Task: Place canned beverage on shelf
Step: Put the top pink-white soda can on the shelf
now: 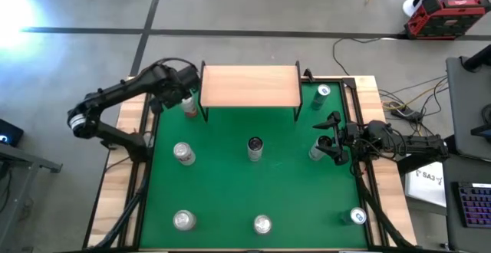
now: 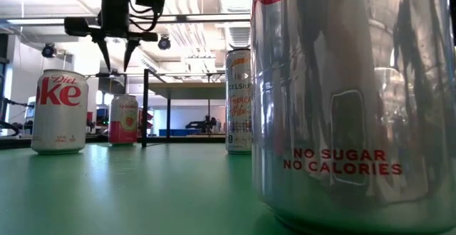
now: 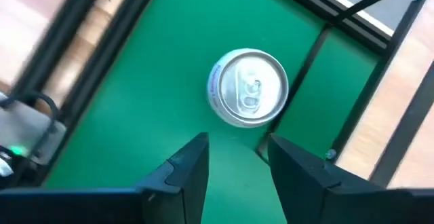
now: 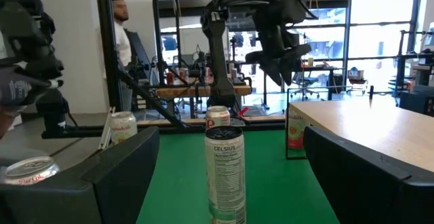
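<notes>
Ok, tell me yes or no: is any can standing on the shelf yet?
No; in the high view the shelf has a bare wooden top, and the left gripper only hovers open over a red can on the mat beside it.

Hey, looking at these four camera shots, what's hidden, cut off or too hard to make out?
- Low view: a big silver can up close fills the right side, hiding the table behind it; its top is cut off.
- High view: the pink can is partly covered by the left tool; can labels are too small to read.
- Right wrist view: the right tool's fingers cover the mat's near corners.
</notes>
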`<action>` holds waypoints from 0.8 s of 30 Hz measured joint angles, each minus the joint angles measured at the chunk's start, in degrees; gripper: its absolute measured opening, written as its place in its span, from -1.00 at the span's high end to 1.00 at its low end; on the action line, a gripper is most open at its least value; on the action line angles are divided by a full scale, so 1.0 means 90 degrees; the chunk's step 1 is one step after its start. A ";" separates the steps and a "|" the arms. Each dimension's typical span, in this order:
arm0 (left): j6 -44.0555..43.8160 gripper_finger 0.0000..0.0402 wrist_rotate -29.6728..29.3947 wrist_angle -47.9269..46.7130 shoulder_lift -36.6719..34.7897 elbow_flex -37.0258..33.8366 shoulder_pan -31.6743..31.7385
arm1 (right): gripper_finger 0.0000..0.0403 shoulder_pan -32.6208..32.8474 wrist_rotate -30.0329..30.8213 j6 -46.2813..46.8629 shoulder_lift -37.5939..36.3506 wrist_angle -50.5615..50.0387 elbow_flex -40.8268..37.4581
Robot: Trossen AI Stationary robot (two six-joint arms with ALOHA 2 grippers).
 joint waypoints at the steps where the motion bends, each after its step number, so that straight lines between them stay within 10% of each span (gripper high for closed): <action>1: 0.0000 0.34 0.0138 0.0067 -0.0010 0.0000 0.0137 | -0.77 0.0001 -0.0001 0.0000 -0.0001 0.0000 -0.0001; 15: 0.1261 0.29 0.2607 0.0466 0.0748 0.0007 0.2166 | -0.77 0.0001 0.0000 0.0000 0.0000 -0.0001 -0.0001; 24: 0.1690 -0.27 0.2601 0.0455 0.1002 0.0193 0.2231 | -0.77 0.0001 -0.0002 0.0000 0.0000 -0.0002 -0.0001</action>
